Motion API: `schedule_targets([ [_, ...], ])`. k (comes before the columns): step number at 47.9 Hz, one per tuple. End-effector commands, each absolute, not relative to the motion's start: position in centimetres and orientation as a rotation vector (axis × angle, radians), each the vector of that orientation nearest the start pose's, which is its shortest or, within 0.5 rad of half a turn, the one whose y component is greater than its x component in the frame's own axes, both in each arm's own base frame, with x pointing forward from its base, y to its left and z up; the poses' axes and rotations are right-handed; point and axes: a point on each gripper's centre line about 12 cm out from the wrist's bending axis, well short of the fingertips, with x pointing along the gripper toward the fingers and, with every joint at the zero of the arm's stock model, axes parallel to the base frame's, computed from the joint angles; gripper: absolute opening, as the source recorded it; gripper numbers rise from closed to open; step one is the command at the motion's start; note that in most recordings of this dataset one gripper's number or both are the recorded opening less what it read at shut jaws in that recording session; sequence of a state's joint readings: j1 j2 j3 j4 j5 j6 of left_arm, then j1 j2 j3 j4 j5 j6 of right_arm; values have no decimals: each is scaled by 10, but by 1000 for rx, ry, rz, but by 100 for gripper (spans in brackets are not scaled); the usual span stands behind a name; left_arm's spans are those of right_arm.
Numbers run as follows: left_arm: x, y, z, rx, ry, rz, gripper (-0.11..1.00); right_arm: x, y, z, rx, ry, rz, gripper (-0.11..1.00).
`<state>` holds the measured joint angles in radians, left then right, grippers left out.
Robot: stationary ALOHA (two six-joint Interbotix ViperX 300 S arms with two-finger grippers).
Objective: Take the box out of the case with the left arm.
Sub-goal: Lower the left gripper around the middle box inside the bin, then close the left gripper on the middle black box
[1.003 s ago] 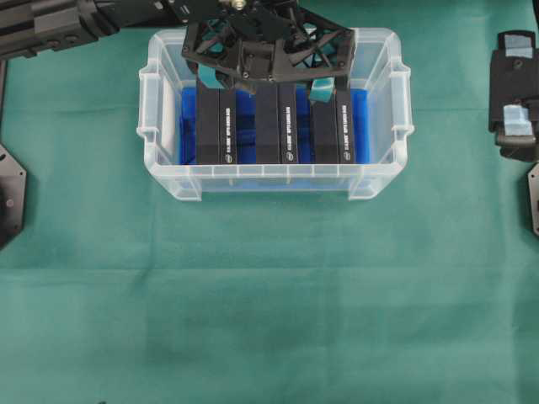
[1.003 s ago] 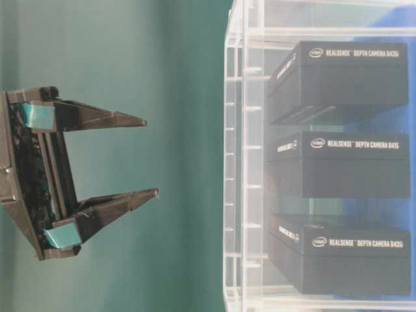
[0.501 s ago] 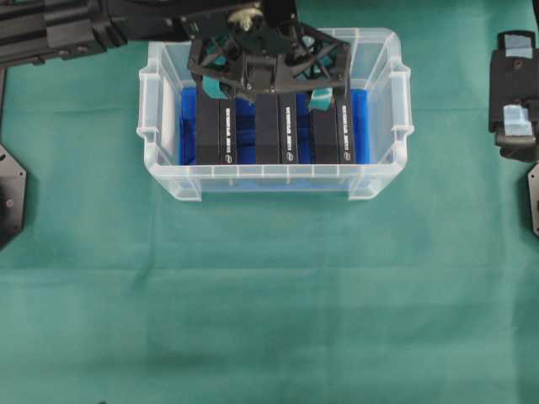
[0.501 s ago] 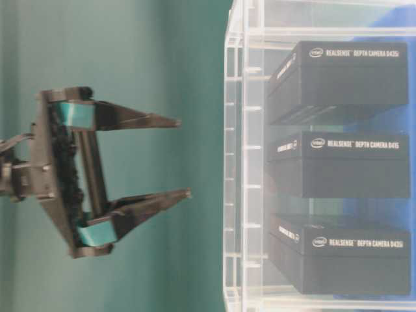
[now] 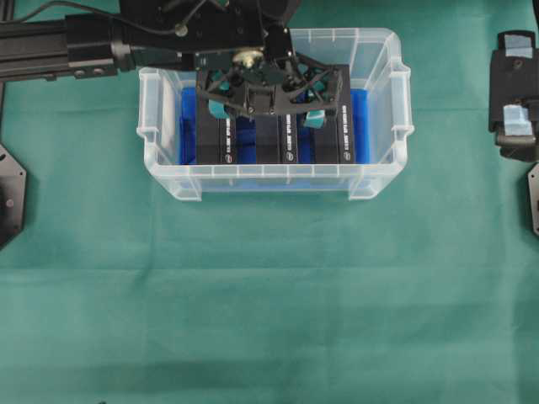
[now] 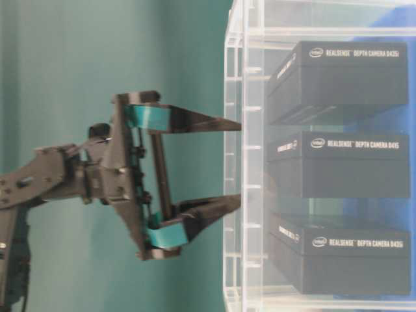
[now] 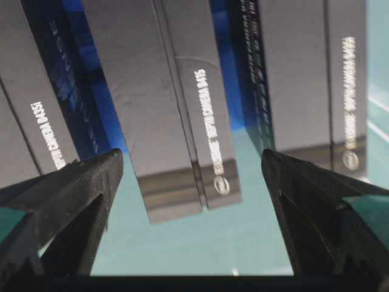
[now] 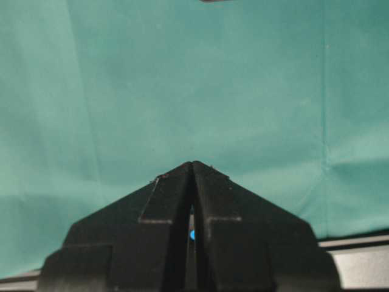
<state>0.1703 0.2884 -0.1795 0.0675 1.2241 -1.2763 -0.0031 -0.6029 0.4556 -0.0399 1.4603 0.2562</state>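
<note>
The left gripper [image 6: 231, 159] hangs wide open over three black boxes [image 6: 341, 166] labelled "Intel RealSense Depth Camera D435i" or, on the middle one, "D415" in the case [image 5: 160, 118]; the right gripper's [image 8: 192, 167] jaws are pressed together.

We see right gripper [image 8: 192, 167] at bottom centre, black fingers [image 8: 167, 201] pressed together into single peak, only thin seam between them. Small blue spot shows low in seam. Green cloth [image 8: 182, 79] fills rest of our view, faint crease running down right side. Pale strip at bottom right corner.
</note>
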Motion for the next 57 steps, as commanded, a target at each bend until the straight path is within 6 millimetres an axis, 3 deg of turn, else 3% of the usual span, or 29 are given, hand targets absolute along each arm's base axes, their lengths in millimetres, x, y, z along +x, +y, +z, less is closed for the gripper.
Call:
schedule_targets([
  [1,460,89,255,-1122,1001,994,97,206,-5,343,193,1280,-202,2],
  [46,464,97,205,-1097,1000,1010,97,207,-5,343,193,1279,-200,2],
  [57,465,97,203,-1108,990,1013,97,207,-5,344,192,1277,-201,2],
])
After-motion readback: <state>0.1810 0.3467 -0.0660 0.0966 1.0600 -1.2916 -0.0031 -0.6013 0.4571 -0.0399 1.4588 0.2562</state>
